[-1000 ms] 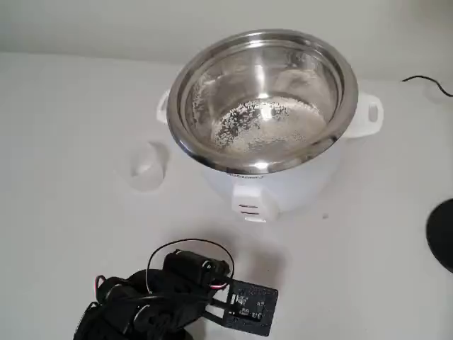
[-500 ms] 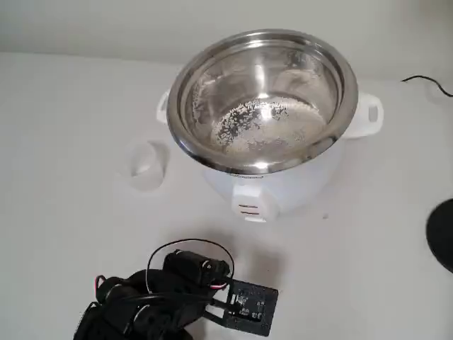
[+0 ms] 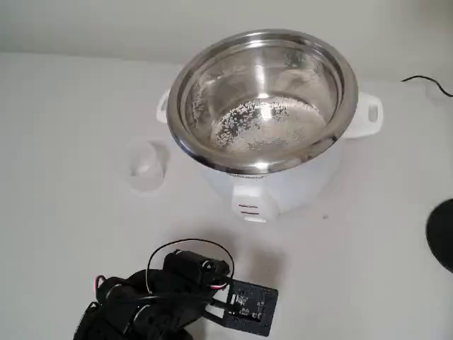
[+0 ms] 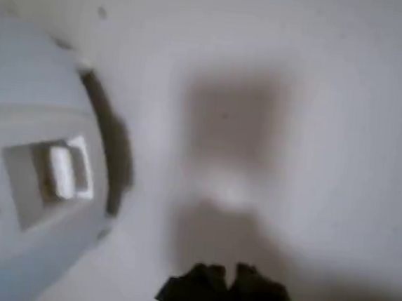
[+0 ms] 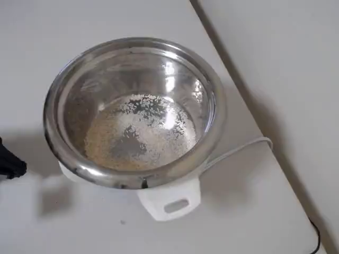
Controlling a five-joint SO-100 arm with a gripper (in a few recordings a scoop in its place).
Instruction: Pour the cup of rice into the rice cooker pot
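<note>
The rice cooker pot (image 3: 185, 145) is a large shiny steel bowl set in a white cooker body (image 3: 283, 188). A thin layer of rice (image 3: 258, 127) covers its bottom, and the overhead view shows this rice (image 5: 140, 132) inside the pot rim (image 5: 53, 137) too. The cup (image 3: 148, 166), small and translucent, stands upright on the table to the left of the cooker; I cannot tell what it holds. My arm (image 3: 163, 297) lies folded low at the front edge, apart from cup and cooker. In the wrist view my gripper (image 4: 226, 286) is shut on nothing, beside the cooker's front switch (image 4: 62, 170).
A black cable (image 3: 428, 83) lies at the back right and a dark round object (image 3: 442, 234) sits at the right edge. The cooker's white cord (image 5: 238, 151) runs off toward the table edge (image 5: 249, 106) in the overhead view.
</note>
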